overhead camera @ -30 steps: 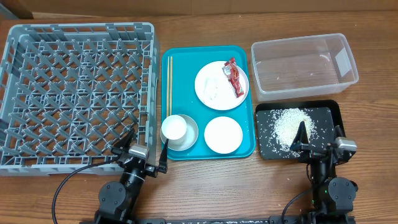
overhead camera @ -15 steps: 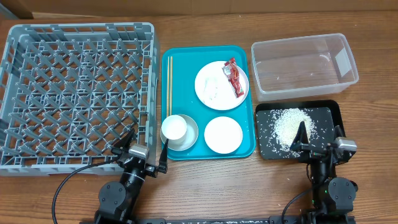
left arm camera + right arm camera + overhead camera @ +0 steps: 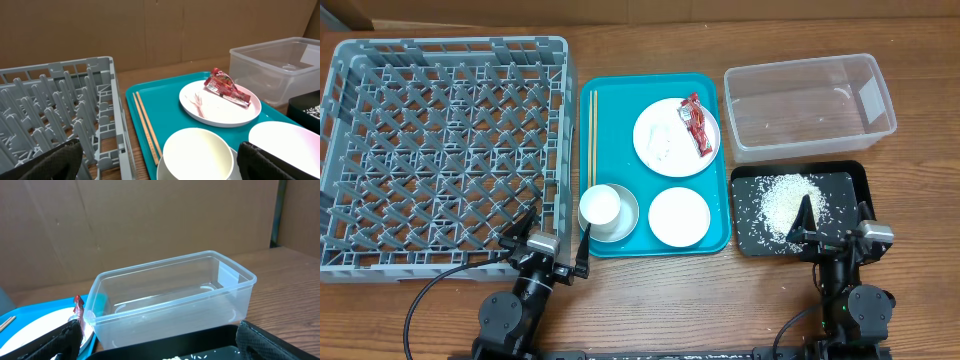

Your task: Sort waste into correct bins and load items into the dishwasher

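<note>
The red wrapper [image 3: 697, 125] lies on the large white plate [image 3: 676, 137] on the teal tray, next to a small white fork [image 3: 665, 150]. Two chopsticks [image 3: 591, 140] lie along the tray's left side. A white cup [image 3: 599, 206] sits in the pale bowl [image 3: 623, 218], with the smaller plate [image 3: 679, 216] to their right. The grey rack [image 3: 440, 150] stands at the left and the clear tub [image 3: 810, 105] at the back right. My left gripper [image 3: 557, 230] is open and empty near the cup [image 3: 197, 152]. My right gripper [image 3: 835, 212] is open and empty in front of the tub [image 3: 170, 297].
A flat teal tray [image 3: 610, 100] holds the dishes. A black tray [image 3: 845, 185] with loose white rice lies in front of the tub, under my right gripper. Cardboard walls stand behind the table.
</note>
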